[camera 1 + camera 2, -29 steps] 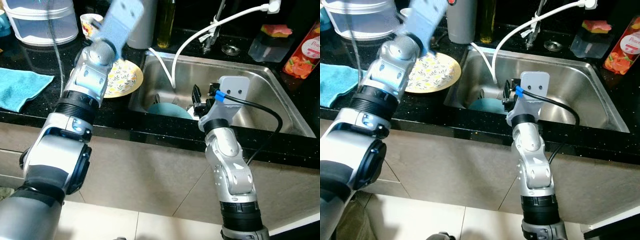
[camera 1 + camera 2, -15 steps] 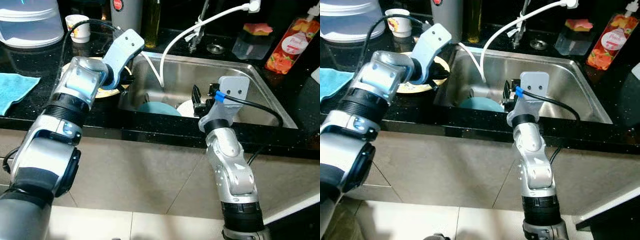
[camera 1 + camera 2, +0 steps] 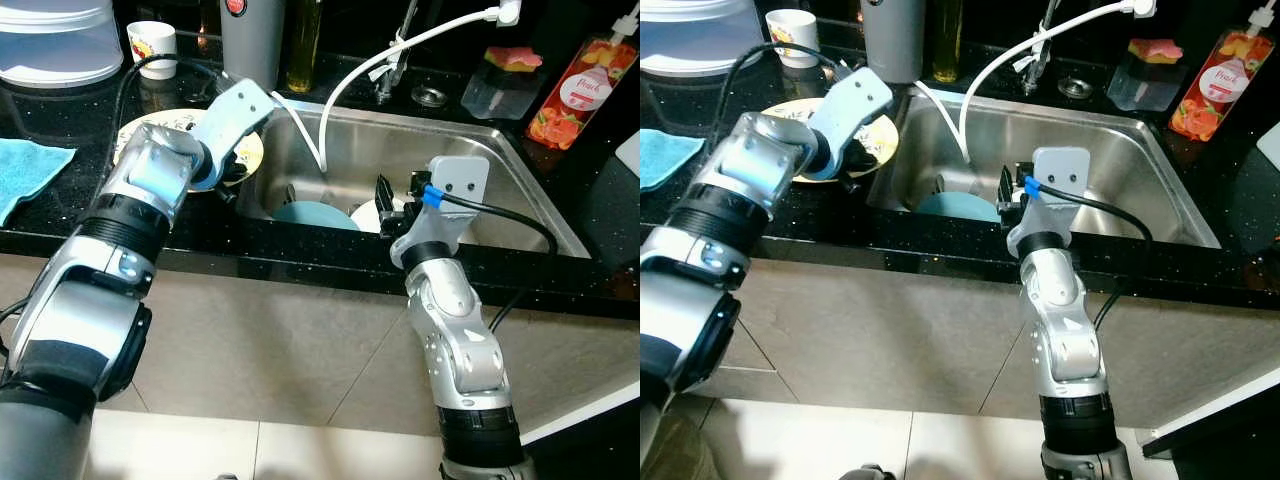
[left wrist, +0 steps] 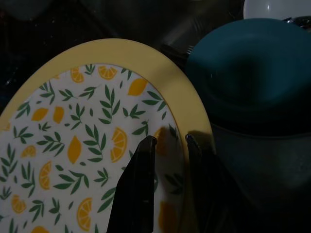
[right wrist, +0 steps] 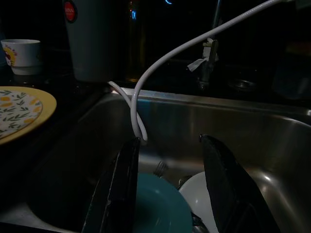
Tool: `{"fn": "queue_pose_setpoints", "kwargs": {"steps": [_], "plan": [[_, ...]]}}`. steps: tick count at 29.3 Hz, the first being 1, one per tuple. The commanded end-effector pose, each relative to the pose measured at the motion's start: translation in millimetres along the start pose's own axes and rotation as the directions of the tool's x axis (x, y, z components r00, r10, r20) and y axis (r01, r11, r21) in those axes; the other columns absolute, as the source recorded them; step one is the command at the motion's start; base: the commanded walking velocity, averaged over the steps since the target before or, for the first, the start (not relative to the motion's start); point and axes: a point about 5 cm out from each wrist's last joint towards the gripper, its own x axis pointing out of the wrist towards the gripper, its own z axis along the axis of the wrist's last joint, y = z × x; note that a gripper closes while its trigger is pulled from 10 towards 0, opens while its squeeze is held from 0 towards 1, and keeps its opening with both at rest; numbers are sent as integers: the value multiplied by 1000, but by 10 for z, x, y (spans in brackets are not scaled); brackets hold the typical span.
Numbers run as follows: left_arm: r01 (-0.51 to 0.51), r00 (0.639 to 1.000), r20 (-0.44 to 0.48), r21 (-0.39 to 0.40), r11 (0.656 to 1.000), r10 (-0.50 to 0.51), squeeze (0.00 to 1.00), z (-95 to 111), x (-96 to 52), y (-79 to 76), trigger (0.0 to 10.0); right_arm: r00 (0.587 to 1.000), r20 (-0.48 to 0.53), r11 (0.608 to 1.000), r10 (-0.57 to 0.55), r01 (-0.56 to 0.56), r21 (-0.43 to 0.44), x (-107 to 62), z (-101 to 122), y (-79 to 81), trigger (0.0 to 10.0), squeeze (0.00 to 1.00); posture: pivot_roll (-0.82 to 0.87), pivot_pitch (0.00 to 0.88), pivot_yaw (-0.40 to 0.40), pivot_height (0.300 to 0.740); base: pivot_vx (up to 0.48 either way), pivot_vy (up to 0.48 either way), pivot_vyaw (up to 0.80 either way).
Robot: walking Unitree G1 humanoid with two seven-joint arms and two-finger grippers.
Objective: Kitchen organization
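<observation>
By sink [image 3: 520, 160], left tool [image 4: 167, 145] nearly together over lemon plate [image 4: 73, 131], right tool [image 5: 170, 145] apart above teal bowl [image 5: 160, 208], hose [image 3: 350, 70] ahead.

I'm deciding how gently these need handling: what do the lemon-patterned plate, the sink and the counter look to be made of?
Lemon-patterned plate: smooth, printed, yellow-rimmed; glazed ceramic or melamine, the look leaves it open. Sink: brushed stainless steel, grey with soft reflections. Counter: polished black stone, likely granite, with fine pale speckles. The left gripper hovers over the plate's rim.
</observation>
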Motion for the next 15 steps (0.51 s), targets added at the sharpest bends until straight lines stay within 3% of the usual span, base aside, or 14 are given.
{"fn": "queue_pose_setpoints", "kwargs": {"steps": [1,9,15], "plan": [[18,999,-43,13,1000,-17,0,-106,31,-38,10000,1000,-7,1000,-7,8,8,-2,-8,-22,10000,0,226,72,-86,740,0,0,0],[41,997,-63,26,999,-39,0,-143,50,-74,10000,1000,-9,1000,-14,14,8,-13,-25,-27,10000,0,231,62,-79,740,0,0,0],[60,988,-142,19,998,-57,0,-242,51,-91,10000,1000,-4,1000,-14,14,9,-7,-22,-21,10000,0,233,59,-78,740,0,0,0]]}}
